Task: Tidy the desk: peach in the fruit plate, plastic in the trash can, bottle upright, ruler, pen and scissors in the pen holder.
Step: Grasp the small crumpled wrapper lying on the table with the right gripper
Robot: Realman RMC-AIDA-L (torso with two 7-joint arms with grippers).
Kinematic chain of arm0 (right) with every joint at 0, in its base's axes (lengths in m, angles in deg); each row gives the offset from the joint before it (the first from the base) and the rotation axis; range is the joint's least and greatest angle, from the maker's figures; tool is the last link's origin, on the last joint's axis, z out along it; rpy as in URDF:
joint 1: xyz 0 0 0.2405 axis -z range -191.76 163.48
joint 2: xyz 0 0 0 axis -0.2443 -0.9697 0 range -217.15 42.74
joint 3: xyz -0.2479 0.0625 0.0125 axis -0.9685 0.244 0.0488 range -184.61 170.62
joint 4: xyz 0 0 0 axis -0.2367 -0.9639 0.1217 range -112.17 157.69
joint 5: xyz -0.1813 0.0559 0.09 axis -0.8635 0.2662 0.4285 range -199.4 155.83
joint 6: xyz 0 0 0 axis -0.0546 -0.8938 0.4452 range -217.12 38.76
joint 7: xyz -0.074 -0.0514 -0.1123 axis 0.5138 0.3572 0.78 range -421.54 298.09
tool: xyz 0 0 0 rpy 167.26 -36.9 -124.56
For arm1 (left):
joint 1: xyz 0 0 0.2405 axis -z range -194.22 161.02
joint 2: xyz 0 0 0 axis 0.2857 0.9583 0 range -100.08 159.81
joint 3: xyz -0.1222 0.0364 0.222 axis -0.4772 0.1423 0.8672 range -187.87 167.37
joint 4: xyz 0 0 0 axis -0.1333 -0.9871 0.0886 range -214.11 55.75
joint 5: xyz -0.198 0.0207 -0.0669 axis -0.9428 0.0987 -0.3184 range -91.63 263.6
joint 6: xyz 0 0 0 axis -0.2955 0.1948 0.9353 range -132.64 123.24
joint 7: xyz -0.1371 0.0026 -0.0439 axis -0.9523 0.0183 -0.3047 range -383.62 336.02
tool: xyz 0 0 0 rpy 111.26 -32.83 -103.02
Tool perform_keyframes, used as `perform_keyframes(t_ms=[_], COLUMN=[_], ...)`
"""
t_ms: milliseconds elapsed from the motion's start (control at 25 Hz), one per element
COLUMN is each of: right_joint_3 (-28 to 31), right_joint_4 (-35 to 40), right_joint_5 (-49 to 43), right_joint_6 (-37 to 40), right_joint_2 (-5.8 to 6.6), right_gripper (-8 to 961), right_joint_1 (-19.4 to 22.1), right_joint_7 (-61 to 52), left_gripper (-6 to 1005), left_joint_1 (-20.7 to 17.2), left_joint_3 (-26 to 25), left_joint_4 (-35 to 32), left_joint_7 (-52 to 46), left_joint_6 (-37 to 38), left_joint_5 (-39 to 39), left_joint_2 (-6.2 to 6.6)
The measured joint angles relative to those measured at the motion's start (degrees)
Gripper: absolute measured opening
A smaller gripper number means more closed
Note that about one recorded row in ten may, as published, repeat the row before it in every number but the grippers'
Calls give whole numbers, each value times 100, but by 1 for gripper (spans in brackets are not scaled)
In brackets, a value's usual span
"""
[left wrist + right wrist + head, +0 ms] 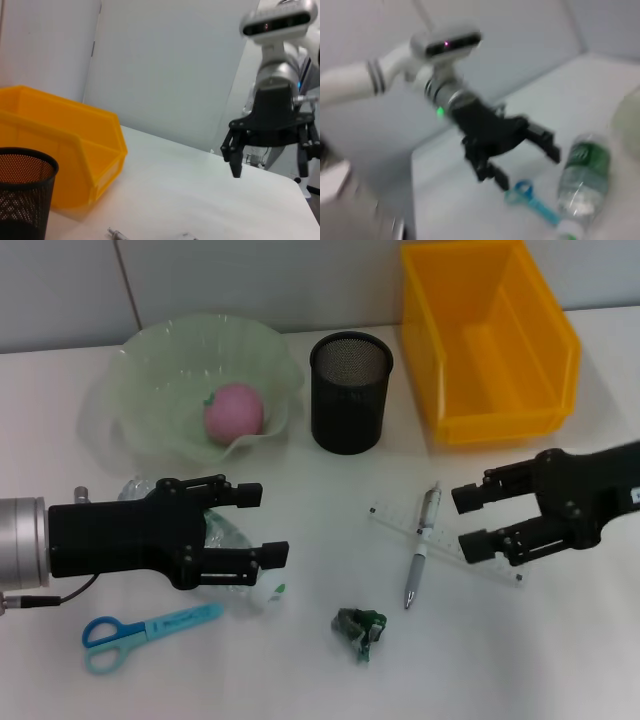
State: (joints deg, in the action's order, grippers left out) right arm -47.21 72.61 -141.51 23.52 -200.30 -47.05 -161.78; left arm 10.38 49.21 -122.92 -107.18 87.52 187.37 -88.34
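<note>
Presently:
- Left gripper (262,525): jaws spread, above the lying bottle (232,545).
- Right gripper (470,522): jaws spread, beside pen (421,544) and ruler (447,543).
- Peach (234,411): in fruit plate (160,370).

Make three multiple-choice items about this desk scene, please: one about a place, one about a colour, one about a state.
1. Where is the peach?
A. in the fruit plate
B. in the trash can
C. on the bare desk

2. What colour is the pen holder?
A. yellow
B. black
C. pale green

3. How is the bottle?
A. standing upright
B. lying on its side
C. held in the right gripper

Answers: 1 A, the pink fruit sits inside the ruffled green bowl. 2 B, the mesh cup is black. 3 B, it lies flat on the desk under the open left gripper, while the right gripper is open and empty.
</note>
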Motion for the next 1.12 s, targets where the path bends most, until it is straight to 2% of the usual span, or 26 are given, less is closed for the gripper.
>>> perform_keyframes(t_ms=[40, 160, 240, 320, 400, 440, 480, 640, 800, 840, 880, 1040, 1120], right_joint_3=[-372, -658, -1009, -1095, -1330, -1565, -1565, -1975, -2367, -2532, -2532, -2822, -2893], right_joint_4=[189, 344, 423, 420, 393, 380, 380, 380, 380, 381, 381, 376, 371], right_joint_5=[-28, -166, -573, -677, -908, -1095, -1095, -1327, -1430, -1491, -1491, -1645, -1656], right_joint_6=[68, 95, 100, 99, 90, 36, 36, -141, -429, -591, -591, -933, -1021], right_joint_2=[123, 190, 202, 196, 139, 58, 58, -98, -227, -314, -314, -506, -534], right_gripper=[751, 751, 752, 752, 752, 752, 752, 752, 751, 751, 751, 752, 751], right_joint_1=[-219, -458, -839, -926, -1154, -1328, -1328, -1535, -1588, -1592, -1592, -1566, -1550], right_joint_7=[-286, -491, -592, -599, -602, -598, -598, -561, -515, -470, -470, -318, -287], left_gripper=[846, 846, 846, 846, 846, 846, 846, 846, 845, 845, 845, 845, 845], left_joint_1=[0, 0, 0, -1, -1, -1, -1, -41, -92, -92, -132, -190, -203], left_joint_3=[0, 1, 2, 3, 4, 6, 6, 18, 57, 57, 62, 24, 17], left_joint_4=[0, 0, 0, 8, 15, 16, 16, 33, 54, 54, 56, 58, 60], left_joint_7=[4, 6, 7, 8, 7, 6, 6, 5, 36, 36, 100, 168, 173], left_joint_6=[0, 0, 1, 6, 30, 45, 45, 62, 73, 73, 75, 76, 81], left_joint_5=[1, 6, 26, 38, 43, 50, 50, 57, 64, 64, 65, 66, 66], left_joint_2=[0, 0, 2, 5, 9, 13, 13, 40, 63, 63, 59, 37, 27])
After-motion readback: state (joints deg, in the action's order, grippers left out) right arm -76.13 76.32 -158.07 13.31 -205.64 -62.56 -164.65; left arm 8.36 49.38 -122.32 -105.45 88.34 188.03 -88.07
